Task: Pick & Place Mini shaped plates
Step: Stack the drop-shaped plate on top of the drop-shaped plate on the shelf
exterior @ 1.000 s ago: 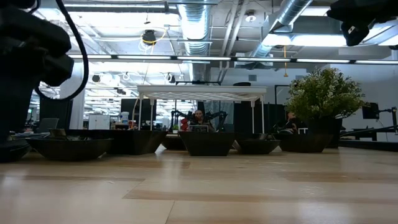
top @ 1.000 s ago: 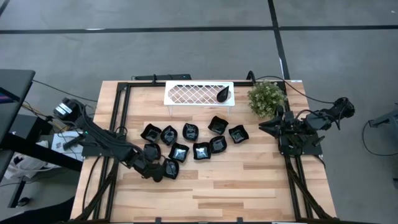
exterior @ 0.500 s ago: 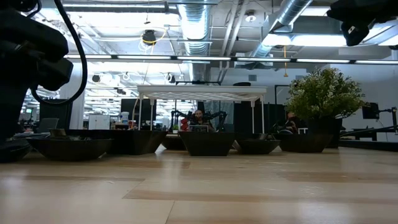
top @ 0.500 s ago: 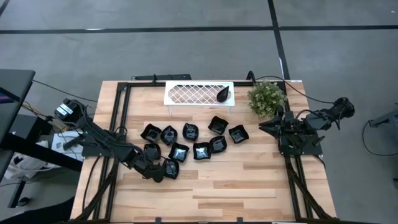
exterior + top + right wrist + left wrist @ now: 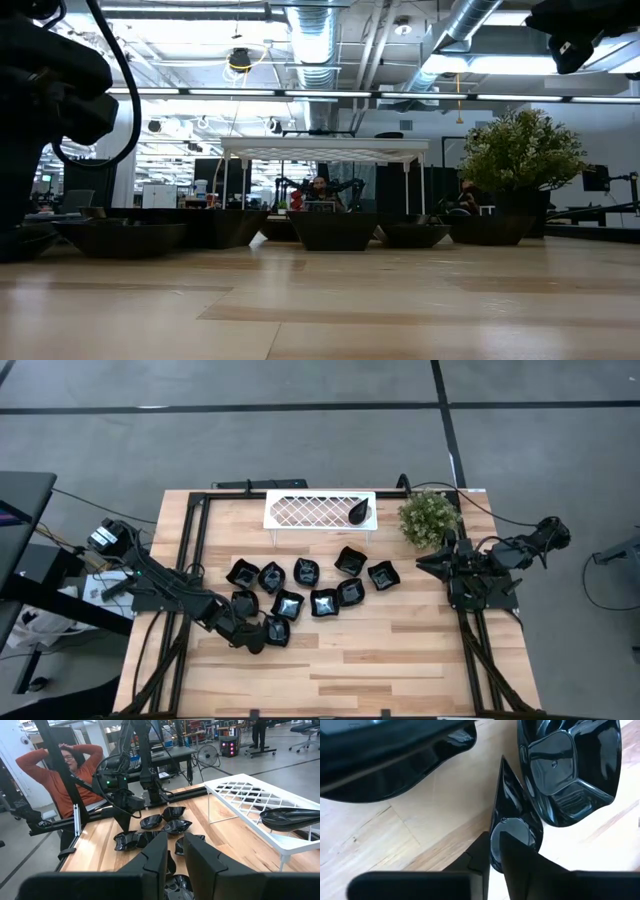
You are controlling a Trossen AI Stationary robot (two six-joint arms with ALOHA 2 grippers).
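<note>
The mini shaped plates (image 5: 322, 603) sit clustered mid-table (image 5: 400, 650). Your left pincer (image 5: 495, 851) has its fingers pinched onto the rim of the leaf-shaped plate (image 5: 274, 631) at the cluster's near-left end. The white lattice tray (image 5: 305, 510) holds one leaf-shaped plate (image 5: 359, 512). Your right pincer (image 5: 175, 851) waits raised beside the plant (image 5: 428, 517), fingers narrowly apart, empty.

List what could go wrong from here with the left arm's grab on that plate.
1. The left tool pinches only the thin rim at the rounded end of a glossy black plate; it may slip out when lifted.
2. A squarish plate sits right beside the pinched one, and another dish lies close by; a lift or swing could knock them.
3. The white lattice tray stands raised on legs behind the cluster, so a low carry could clip its edge.
</note>
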